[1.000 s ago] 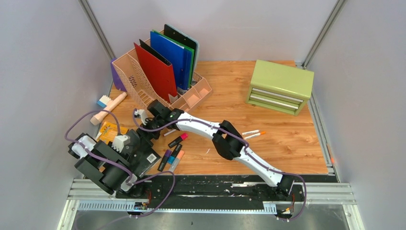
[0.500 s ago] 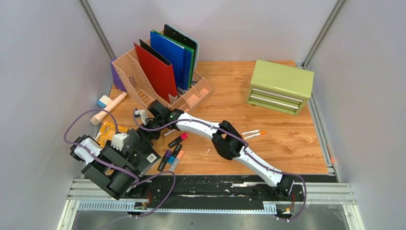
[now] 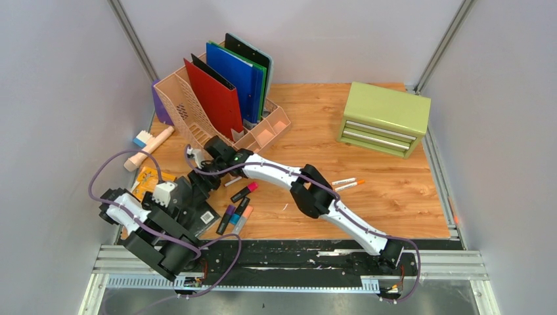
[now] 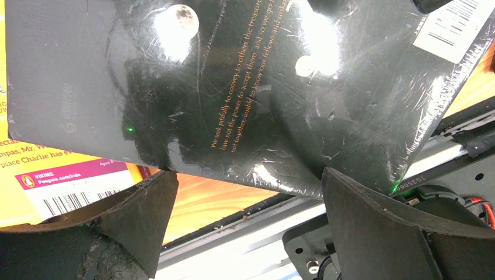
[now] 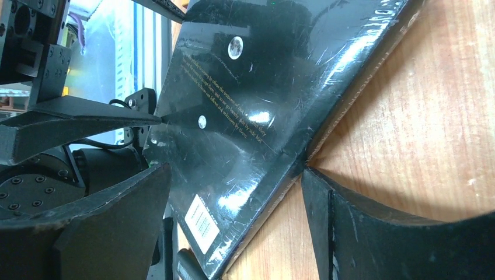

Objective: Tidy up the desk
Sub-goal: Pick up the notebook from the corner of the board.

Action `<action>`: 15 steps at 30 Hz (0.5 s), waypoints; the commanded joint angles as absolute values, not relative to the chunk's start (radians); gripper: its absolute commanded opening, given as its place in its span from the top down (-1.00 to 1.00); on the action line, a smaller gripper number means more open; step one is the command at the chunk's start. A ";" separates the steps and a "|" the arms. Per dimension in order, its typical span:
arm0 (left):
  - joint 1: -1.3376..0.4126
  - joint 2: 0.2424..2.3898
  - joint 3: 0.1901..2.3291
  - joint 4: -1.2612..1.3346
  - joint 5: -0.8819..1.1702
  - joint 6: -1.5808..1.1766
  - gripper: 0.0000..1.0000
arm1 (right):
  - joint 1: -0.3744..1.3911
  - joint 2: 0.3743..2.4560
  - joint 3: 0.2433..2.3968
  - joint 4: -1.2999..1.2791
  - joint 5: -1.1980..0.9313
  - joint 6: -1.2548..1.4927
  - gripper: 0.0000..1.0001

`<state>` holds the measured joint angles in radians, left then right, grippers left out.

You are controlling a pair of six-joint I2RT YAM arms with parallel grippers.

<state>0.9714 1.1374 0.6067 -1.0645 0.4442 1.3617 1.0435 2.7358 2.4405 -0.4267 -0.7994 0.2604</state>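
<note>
the black shrink-wrapped book (image 3: 200, 207) lies at the near-left corner of the desk (image 3: 368, 131), on top of a yellow paperback (image 4: 58, 175). i judge the job now is getting a hold on it for the peach file organiser (image 3: 197, 108). my left gripper (image 4: 248, 174) is spread wide at the book's near edge, gripping nothing. the right gripper (image 5: 234, 168) has its fingers apart across the book's far corner, one tip touching the edge; i cannot tell whether they pinch. i would use the right as a backstop, ease the left onto the edge, and close slowly, since the wrap looks slick and the paperback beneath could drag along.
</note>
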 commanded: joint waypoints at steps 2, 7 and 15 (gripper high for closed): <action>0.976 1.100 0.596 -1.063 0.556 1.366 -1.00 | 1.078 2.737 2.451 -0.333 -0.939 0.361 -0.64; 0.976 1.084 0.587 -1.060 0.558 1.363 -0.99 | 1.078 2.724 2.445 -0.296 -0.973 0.420 -0.60; 0.976 1.046 0.571 -1.051 0.557 1.361 -1.00 | 1.078 2.703 2.420 -0.260 -1.014 0.477 -0.47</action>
